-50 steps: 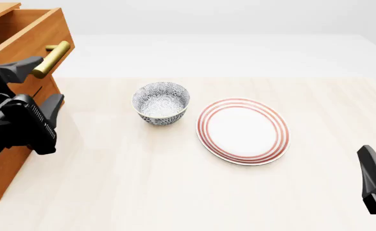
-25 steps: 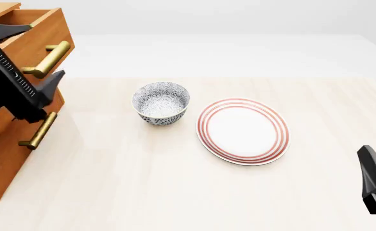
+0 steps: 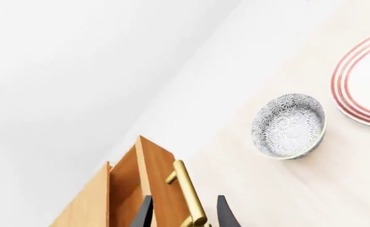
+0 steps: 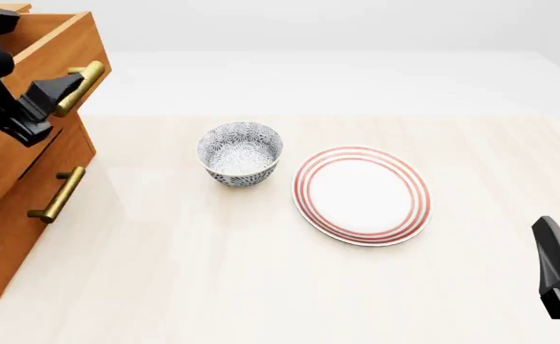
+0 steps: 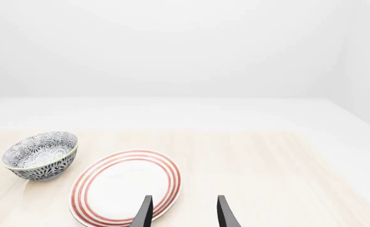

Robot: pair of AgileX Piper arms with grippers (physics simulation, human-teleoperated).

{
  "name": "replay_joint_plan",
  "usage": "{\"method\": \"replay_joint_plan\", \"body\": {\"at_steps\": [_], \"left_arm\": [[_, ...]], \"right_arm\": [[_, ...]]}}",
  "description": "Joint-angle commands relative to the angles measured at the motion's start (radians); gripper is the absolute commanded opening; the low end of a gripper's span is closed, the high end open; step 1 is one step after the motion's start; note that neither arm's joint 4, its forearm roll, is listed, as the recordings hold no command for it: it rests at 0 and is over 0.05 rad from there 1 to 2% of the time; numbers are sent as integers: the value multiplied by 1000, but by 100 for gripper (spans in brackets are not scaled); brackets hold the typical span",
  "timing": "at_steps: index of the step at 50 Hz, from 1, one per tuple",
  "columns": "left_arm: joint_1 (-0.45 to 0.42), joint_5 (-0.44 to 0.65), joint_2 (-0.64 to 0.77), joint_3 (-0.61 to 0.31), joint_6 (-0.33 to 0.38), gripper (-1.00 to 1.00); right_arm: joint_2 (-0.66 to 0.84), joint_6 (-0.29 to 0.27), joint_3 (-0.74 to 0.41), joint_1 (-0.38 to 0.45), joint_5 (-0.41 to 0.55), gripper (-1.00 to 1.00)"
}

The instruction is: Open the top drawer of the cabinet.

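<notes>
Left tool (image 3: 181,213), narrowly parted, straddles the pulled-out top drawer (image 4: 31,86)'s handle (image 3: 188,191).

Simulated tabletop: blank white backdrop, pale table (image 4: 261,287).

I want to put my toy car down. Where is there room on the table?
Bare table lies in front of the bowl and plate, and also behind them. It is crowded by the cabinet, where the left gripper sits at the top drawer handle.
</notes>
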Motion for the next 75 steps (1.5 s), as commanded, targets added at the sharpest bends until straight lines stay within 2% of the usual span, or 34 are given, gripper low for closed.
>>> {"method": "replay_joint_plan", "body": {"at_steps": [1,6,8,12,14,19,21,26,27,28,30,36,38,39,44,54,69,75], "left_arm": [[29,124,21,-92,-183,100],[49,161,28,-116,-229,100],[43,178,45,-140,-278,100],[50,196,61,-148,-317,100],[34,212,86,-167,-361,100],[60,251,96,-188,-428,100],[69,257,85,-192,-416,100],[110,305,91,-230,-457,100],[91,307,99,-247,-484,100],[107,336,101,-280,-527,100],[122,344,95,-290,-515,100],[127,363,120,-322,-564,100],[108,369,153,-332,-602,100],[86,379,179,-361,-651,100],[112,389,185,-372,-631,100],[136,412,216,-406,-666,100],[191,419,217,-404,-720,100],[185,412,230,-405,-741,100]], "right_arm": [[-1,2,0,0,1,100],[-1,2,0,0,1,100],[-1,2,0,0,1,100],[-1,2,0,0,1,100],[-1,2,0,0,1,100],[-1,2,0,0,1,100],[-1,2,0,0,1,100],[-1,2,0,0,1,100],[-1,2,0,0,1,100],[-1,2,0,0,1,100],[-1,2,0,0,1,100],[-1,2,0,0,1,100],[-1,2,0,0,1,100],[-1,2,0,0,1,100],[-1,2,0,0,1,100],[-1,2,0,0,1,100],[-1,2,0,0,1,100],[-1,2,0,0,1,100]]}}
